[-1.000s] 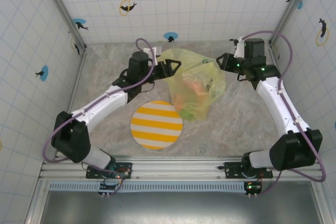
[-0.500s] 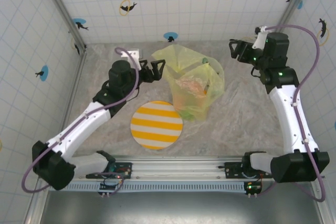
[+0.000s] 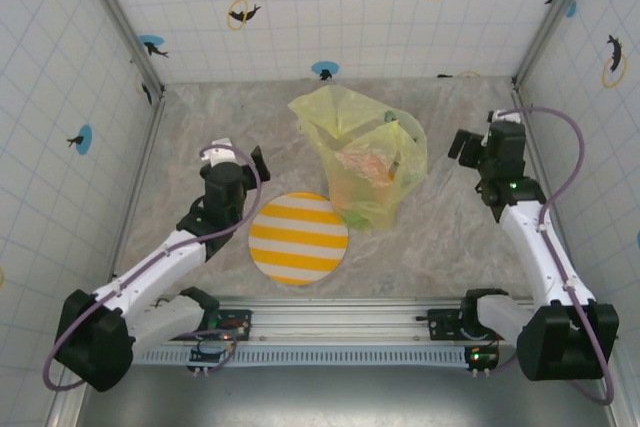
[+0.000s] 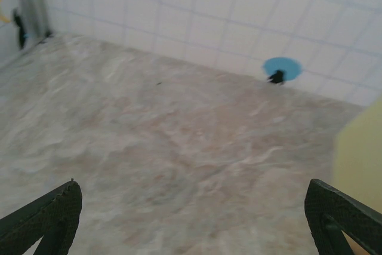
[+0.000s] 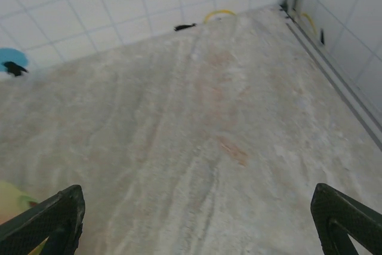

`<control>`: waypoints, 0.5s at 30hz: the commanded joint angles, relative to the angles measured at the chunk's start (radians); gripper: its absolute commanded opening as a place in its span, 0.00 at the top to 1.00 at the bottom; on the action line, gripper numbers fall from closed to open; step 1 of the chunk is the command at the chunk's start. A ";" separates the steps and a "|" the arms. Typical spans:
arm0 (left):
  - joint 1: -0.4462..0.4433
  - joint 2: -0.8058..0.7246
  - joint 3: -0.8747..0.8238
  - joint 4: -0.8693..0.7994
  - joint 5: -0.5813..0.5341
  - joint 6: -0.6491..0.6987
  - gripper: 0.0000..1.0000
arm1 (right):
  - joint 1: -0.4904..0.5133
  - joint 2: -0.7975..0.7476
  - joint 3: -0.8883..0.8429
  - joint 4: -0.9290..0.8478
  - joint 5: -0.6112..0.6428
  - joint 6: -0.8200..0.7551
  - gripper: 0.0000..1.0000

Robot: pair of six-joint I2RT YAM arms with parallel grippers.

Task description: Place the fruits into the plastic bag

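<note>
Top: we see the plastic bag (image 3: 365, 162) at centre, fruits (image 3: 362, 169) inside, plate (image 3: 298, 238) lower left of it; left gripper (image 3: 258, 162) and right gripper (image 3: 462, 142) flank it, apart | Left wrist: jaws released, bag at right edge | Right wrist: jaws released, bag lower left

Plastic film, marbled top, metal rail.
The bag (image 3: 352, 119) is thin, crinkly, translucent film; the table (image 3: 450, 237) looks matt and stone-veined; the plate (image 3: 298, 238) smooth; arm shells (image 3: 535, 247) glossy white plastic; the rail (image 3: 340, 310) bare metal.
</note>
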 commanded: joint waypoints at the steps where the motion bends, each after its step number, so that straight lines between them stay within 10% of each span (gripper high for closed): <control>1: 0.037 0.025 -0.064 0.104 -0.088 0.026 0.02 | -0.005 -0.028 -0.080 0.136 0.114 -0.019 0.00; 15: 0.248 0.157 -0.292 0.389 -0.108 0.168 0.02 | -0.011 0.025 -0.410 0.426 0.171 -0.001 0.00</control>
